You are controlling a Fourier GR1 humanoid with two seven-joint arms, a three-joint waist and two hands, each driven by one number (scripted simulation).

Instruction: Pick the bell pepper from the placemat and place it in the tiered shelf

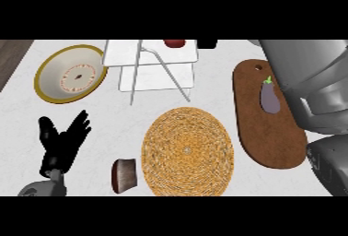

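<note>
Bell pepper [175, 43], seemingly on the tiered shelf [151, 53], lies far from left hand's [60, 144] spread fingers [79, 120]

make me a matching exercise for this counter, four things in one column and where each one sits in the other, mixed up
Things:
1. eggplant
2. bell pepper
3. woven placemat
4. left hand

Places:
A. on the white tiered shelf, at the top
B. middle of the counter, nothing on it
C. lower left, open, fingers up
D. on the wooden cutting board, at the right

Pairs: 1-D, 2-A, 3-B, 4-C
</note>
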